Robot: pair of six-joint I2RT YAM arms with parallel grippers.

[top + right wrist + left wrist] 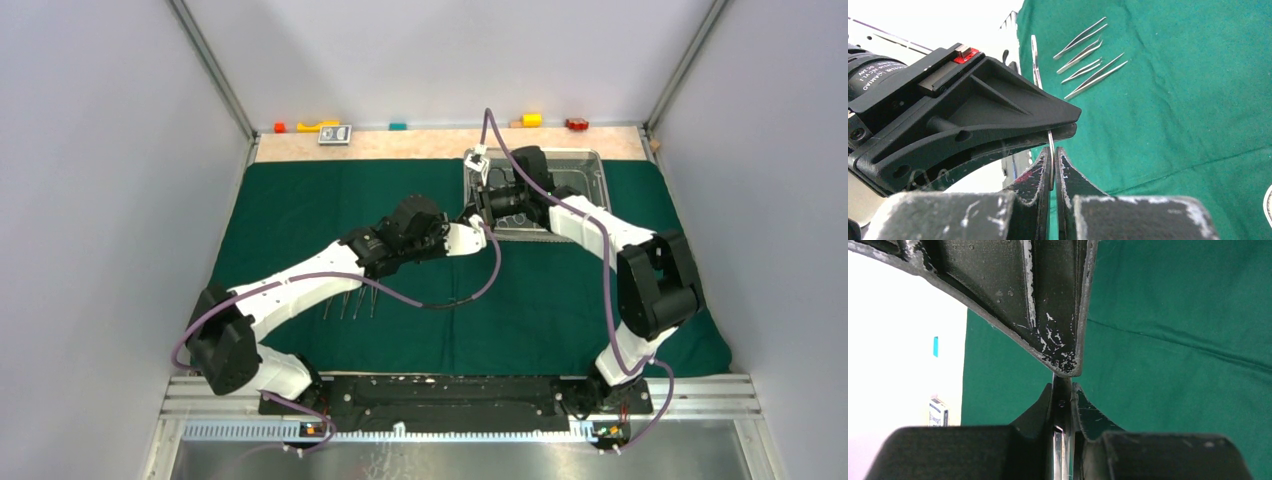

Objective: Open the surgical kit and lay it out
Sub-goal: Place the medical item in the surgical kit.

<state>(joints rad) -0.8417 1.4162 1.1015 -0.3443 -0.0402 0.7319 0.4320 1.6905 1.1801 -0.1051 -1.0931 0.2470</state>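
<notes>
The dark green cloth (pixel 300 210) lies spread over the table. The wire-mesh tray (pixel 592 160) stands on it at the back right. Both grippers meet in front of the tray's left end. My right gripper (pixel 1053 152) is shut on the thin end of a steel instrument (pixel 1034 57). My left gripper (pixel 1064 390) is clamped on the same instrument's shaft (pixel 1064 445), with the right gripper's finger (pixel 1048 305) right above it. In the top view the left gripper (pixel 484 222) and the right gripper (pixel 500 196) hide the instrument. Several tweezers (pixel 1088 60) lie side by side on the cloth (pixel 1173 100).
The laid-out tweezers (pixel 350 305) sit under my left forearm near the cloth's front middle. Small coloured blocks (pixel 530 120) and a small card (pixel 335 134) line the bare table strip behind the cloth. Grey walls close in both sides.
</notes>
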